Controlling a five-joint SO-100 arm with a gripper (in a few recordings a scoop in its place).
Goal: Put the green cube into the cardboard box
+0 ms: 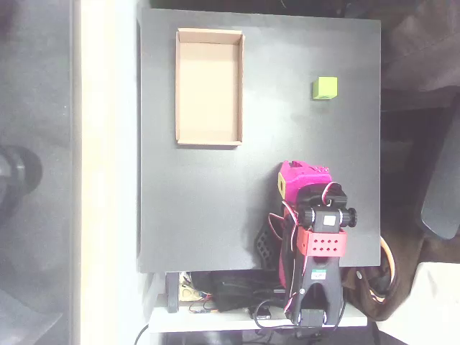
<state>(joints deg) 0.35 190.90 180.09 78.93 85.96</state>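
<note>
Folded low at six o'clock, my gripper (296, 180) holds nothing; I cannot tell how far it's parted. Cube (325, 88) sits at one o'clock on the mat, box (209, 139) at eleven, well apart. Risk: nudging the cube off the right edge.

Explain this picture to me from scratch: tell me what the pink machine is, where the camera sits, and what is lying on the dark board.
The camera looks straight down from above. The pink machine is a small robot arm, folded up at the near edge of a dark table. Its gripper, the two-finger claw at its tip, points into the table; whether it is open or shut cannot be told, and nothing shows in it. Two things lie on the table: a shallow, empty cardboard box at upper left in the picture, and a small green cube at upper right, well apart from it.
</note>
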